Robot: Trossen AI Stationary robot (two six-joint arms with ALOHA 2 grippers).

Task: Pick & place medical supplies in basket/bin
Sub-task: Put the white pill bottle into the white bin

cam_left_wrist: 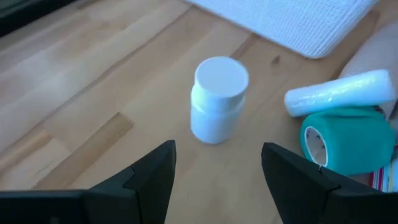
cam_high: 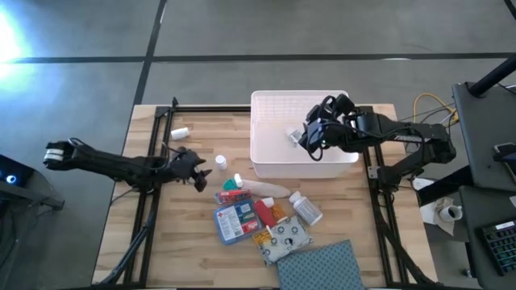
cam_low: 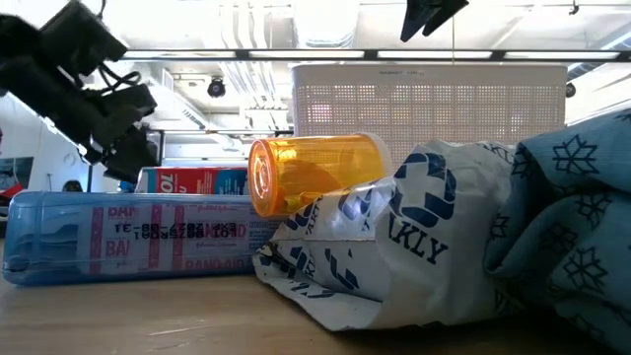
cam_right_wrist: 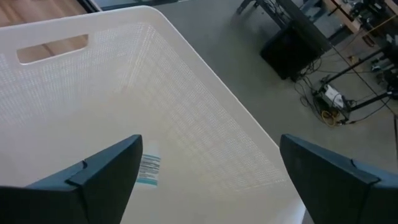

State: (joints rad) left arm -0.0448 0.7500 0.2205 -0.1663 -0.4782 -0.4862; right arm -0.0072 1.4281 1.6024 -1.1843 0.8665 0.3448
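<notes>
A small white pill bottle (cam_left_wrist: 217,99) stands upright on the wooden table (cam_high: 193,242), also in the high view (cam_high: 220,162). My left gripper (cam_left_wrist: 217,171) is open just short of it, touching nothing; it also shows in the high view (cam_high: 197,174). My right gripper (cam_right_wrist: 208,168) is open and empty above the inside of the white bin (cam_high: 278,113). A white item with a teal label (cam_right_wrist: 149,169) lies on the bin floor. The other supplies lie near the table's middle: a blue-and-red packet (cam_high: 234,221), a red pack (cam_high: 264,211), a white bottle (cam_high: 306,208) and a patterned pouch (cam_high: 286,238).
A green roll (cam_left_wrist: 342,140) and a white tube (cam_left_wrist: 339,93) lie just right of the small bottle. Another white bottle (cam_high: 180,132) lies at the far left. An orange bottle (cam_low: 315,173) rests on the pouch. The blue-grey dotted cloth (cam_high: 322,270) lies at the near edge.
</notes>
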